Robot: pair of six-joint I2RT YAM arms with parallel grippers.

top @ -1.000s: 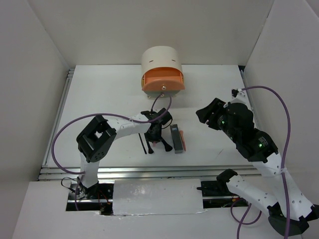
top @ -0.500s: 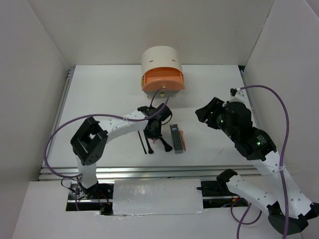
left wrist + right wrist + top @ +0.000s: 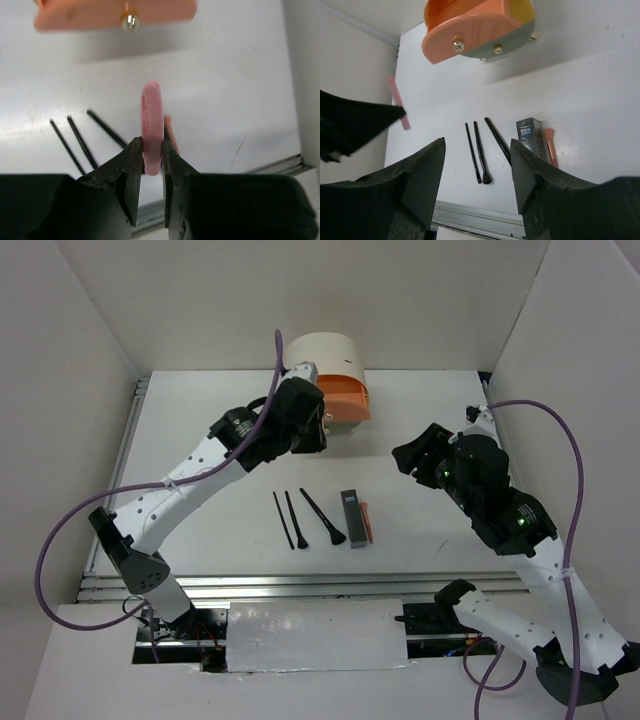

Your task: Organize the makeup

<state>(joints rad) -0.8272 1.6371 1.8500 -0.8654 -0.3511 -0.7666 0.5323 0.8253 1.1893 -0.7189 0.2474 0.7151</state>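
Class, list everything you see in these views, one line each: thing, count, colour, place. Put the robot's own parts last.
organizer: 1, cream, far middle of table
drawer: 1, orange, pulled out of organizer
slim black sticks and brushes: 3, black, side by side mid-table
box: 1, dark grey, right of them
salmon stick: 1, salmon-pink, just right of box
pink stick: 1, pink, held in the air
table: 1, white
left gripper: 1, black, shut on pink stick
right gripper: 1, black, open, empty
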